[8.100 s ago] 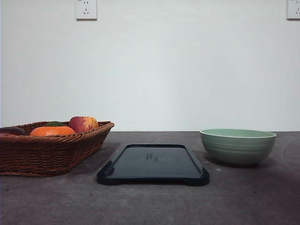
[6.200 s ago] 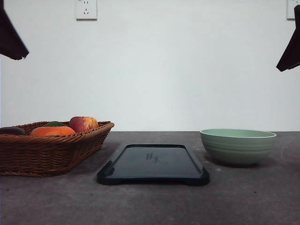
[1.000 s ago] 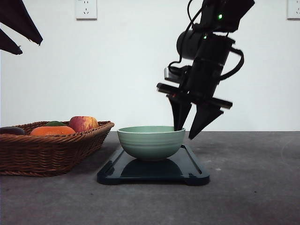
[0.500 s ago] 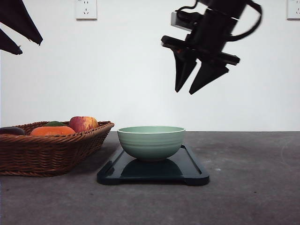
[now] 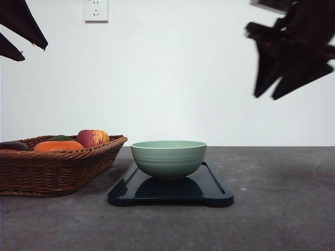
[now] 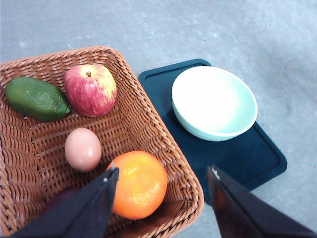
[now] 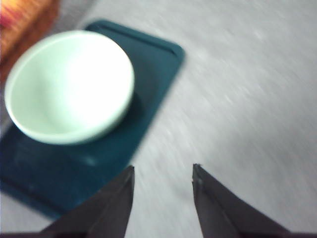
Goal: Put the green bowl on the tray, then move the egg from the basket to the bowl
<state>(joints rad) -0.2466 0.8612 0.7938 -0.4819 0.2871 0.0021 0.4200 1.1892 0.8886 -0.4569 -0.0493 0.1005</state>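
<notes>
The green bowl [image 5: 168, 158] stands upright and empty on the dark tray [image 5: 212, 191], toward its back half; the left wrist view shows the bowl [image 6: 214, 102] on the tray [image 6: 257, 161] beside the basket [image 6: 148, 124]. In the wicker basket [image 5: 57, 170] at the left lies the tan egg [image 6: 82, 148], among an apple, an avocado and an orange. My left gripper [image 6: 161, 177] hangs open high above the basket, seen at the top left corner [image 5: 13, 39] of the front view. My right gripper [image 5: 273, 95] is open and empty, high up at the right, blurred by motion.
Apple [image 6: 90, 89], avocado [image 6: 36, 99] and orange [image 6: 139, 184] share the basket with the egg, and a dark purple item sits at its near corner. A bare grey tabletop [image 5: 282, 209] stretches right of the tray. Wall sockets [image 5: 96, 10] sit high on the white wall.
The right gripper has let go of the bowl on the tray, risen and swung away to the upper right. The bowl has moved from the table right of the tray onto the tray. The left gripper has moved, risen a little and opened.
</notes>
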